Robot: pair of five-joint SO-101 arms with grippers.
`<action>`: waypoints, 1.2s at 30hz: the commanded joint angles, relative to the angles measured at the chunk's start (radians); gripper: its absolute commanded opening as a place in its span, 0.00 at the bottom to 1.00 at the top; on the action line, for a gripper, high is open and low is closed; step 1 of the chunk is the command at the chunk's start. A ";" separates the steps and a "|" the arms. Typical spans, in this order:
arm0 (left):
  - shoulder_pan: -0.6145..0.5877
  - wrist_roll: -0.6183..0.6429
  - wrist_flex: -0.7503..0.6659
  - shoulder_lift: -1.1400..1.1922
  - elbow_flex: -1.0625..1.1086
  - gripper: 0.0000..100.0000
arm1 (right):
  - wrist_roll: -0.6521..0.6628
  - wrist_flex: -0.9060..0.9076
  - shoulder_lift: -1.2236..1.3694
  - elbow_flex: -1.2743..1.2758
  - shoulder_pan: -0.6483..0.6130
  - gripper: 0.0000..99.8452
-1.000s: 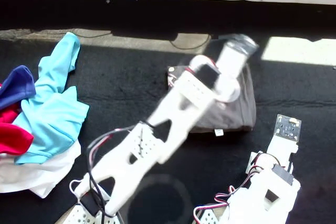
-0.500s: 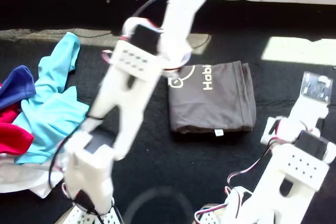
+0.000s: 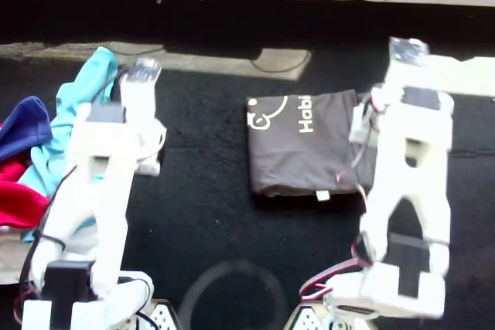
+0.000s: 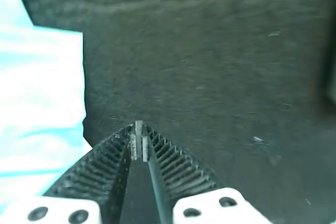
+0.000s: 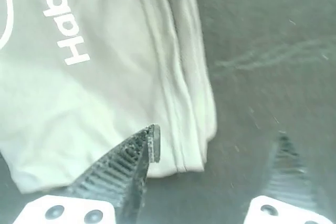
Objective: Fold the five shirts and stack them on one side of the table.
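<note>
Black tabletop (image 3: 201, 191) carried one folded grey shirt (image 3: 309, 152); the right end effector (image 5: 218, 145) hung apart over its edge, probably to shift it; the left end effector (image 4: 140, 148), pinched together empty, hovered well apart by the unfolded heap (image 3: 19, 199).

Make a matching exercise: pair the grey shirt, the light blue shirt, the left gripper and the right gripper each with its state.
Things:
1. grey shirt
2. light blue shirt
3. left gripper
4. right gripper

States:
A. open
B. folded flat
C. shut
D. unfolded, crumpled

Pairs: 1-B, 2-D, 3-C, 4-A
</note>
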 commanded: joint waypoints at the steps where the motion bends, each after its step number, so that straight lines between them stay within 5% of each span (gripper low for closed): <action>1: -0.064 -0.009 -0.201 -0.064 0.203 0.01 | -0.012 -0.012 0.183 -0.183 -0.025 0.37; 10: -0.094 -0.005 -0.462 -0.064 0.443 0.01 | -0.008 -0.004 0.587 -0.438 -0.088 0.37; 15: -0.090 -0.005 -0.477 -0.065 0.458 0.01 | -0.011 -0.002 0.707 -0.476 -0.117 0.36; 17: -0.090 -0.005 -0.477 -0.065 0.460 0.01 | -0.006 -0.002 0.736 -0.483 -0.114 0.27; 20: -0.090 -0.005 -0.479 -0.065 0.461 0.01 | -0.006 -0.008 0.759 -0.483 -0.094 0.00; 25: -0.090 -0.005 -0.479 -0.065 0.461 0.01 | 0.011 -0.013 0.756 -0.493 -0.010 0.01; 36: -0.090 -0.005 -0.479 -0.065 0.463 0.01 | 0.361 -0.168 0.763 -0.863 0.337 0.01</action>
